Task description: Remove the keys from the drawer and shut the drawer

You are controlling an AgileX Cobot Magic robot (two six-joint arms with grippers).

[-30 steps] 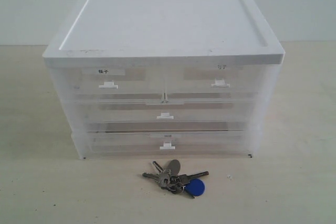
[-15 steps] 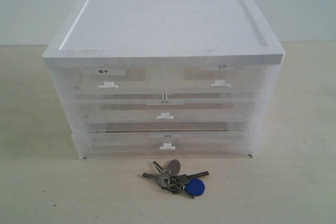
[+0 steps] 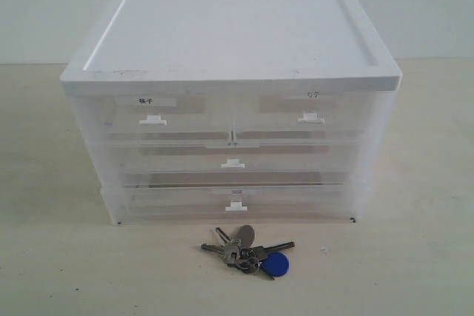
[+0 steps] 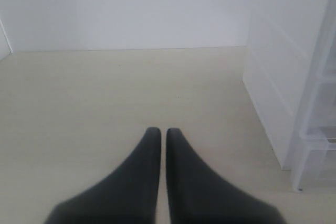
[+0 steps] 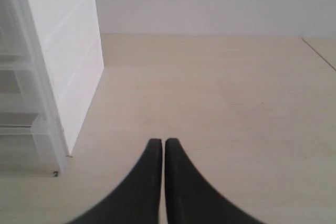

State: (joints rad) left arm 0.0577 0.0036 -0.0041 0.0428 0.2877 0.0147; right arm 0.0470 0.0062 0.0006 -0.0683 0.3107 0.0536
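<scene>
Two closed: left claw (image 4: 158, 132), right claw (image 5: 159, 142) | keys (image 3: 248, 249) apart, before cabinet (image 3: 229, 35)

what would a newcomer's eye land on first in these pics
The clear plastic drawer cabinet with its white top fills the middle of the exterior view, all drawers pushed in. Just in front of it on the pale table lie the keys, their blue fob the only strong colour. In the wrist views the left gripper and the right gripper are shut and empty, beside it.

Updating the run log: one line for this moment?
keys: on table before cabinet | drawer: closed | left gripper: shut, empty | right gripper: shut, empty
</scene>
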